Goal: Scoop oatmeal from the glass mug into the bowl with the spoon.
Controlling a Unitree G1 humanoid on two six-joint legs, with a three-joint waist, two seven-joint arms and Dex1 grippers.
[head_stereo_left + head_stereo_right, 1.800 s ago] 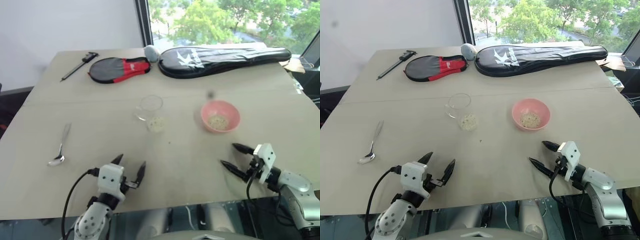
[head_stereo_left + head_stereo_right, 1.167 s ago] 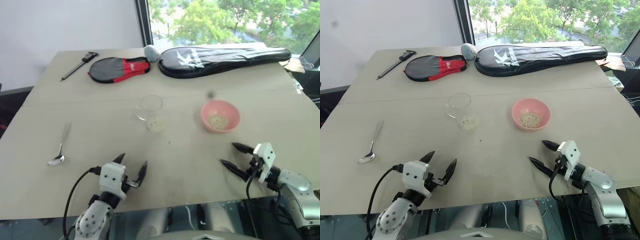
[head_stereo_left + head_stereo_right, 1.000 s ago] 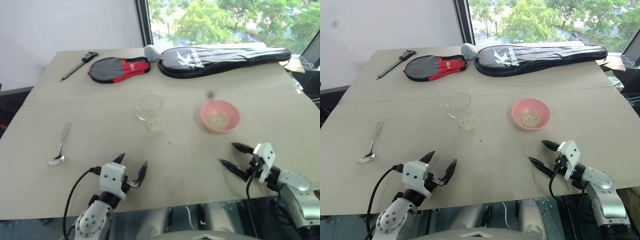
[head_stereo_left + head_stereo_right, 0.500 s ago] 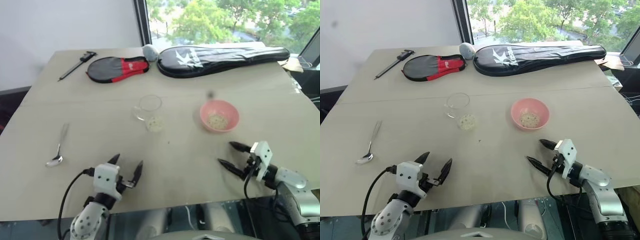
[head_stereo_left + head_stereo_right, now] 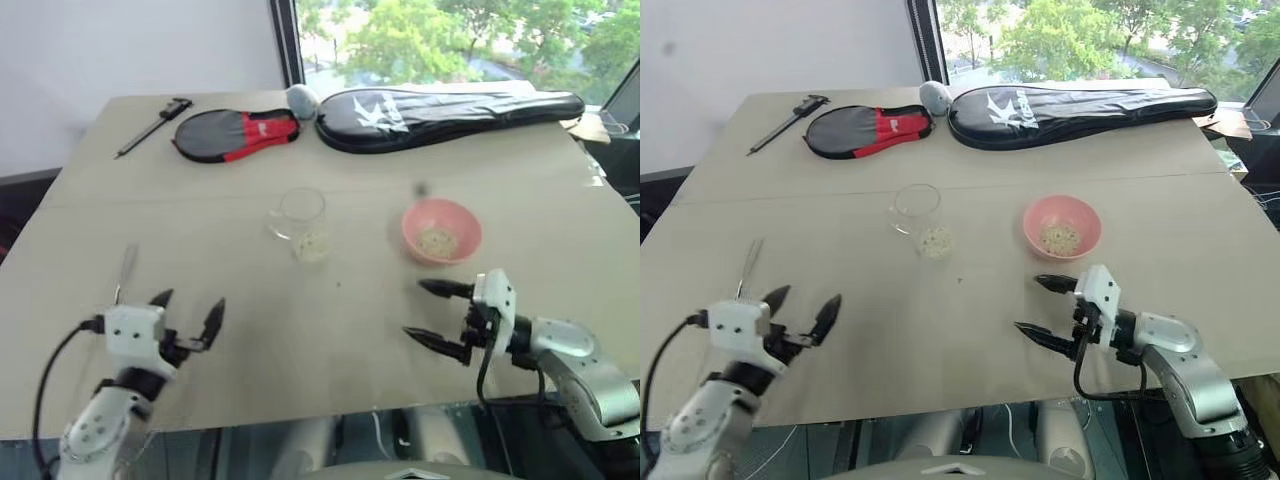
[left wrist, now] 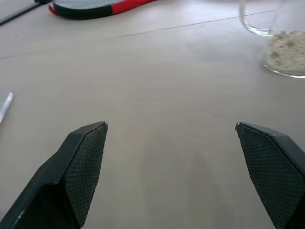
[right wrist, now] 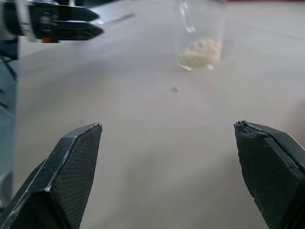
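Note:
The glass mug [image 5: 298,215] stands upright mid-table, with oatmeal [image 5: 313,246] at its bottom. To its right sits the pink bowl [image 5: 441,231], which also holds a little oatmeal. At the left lies the spoon [image 5: 126,268]; its thin handle shows, and its oval end is hidden behind my left hand. My left gripper [image 5: 188,305] is open and empty, just right of the spoon and nearer the table's front edge. My right gripper [image 5: 413,310] is open and empty, pointing left, in front of the bowl. The right wrist view shows the mug [image 7: 200,28] ahead of the fingers.
At the back of the table [image 5: 560,220] lie a dark caliper [image 5: 155,125], a red and black racket cover [image 5: 237,135], a grey ball [image 5: 301,99] and a long black racket bag [image 5: 450,105]. The table's front edge runs just below both grippers.
My left gripper has moved left and lifted, ending beside the spoon. My right gripper has moved left and risen, now in front of the bowl. Both stayed open.

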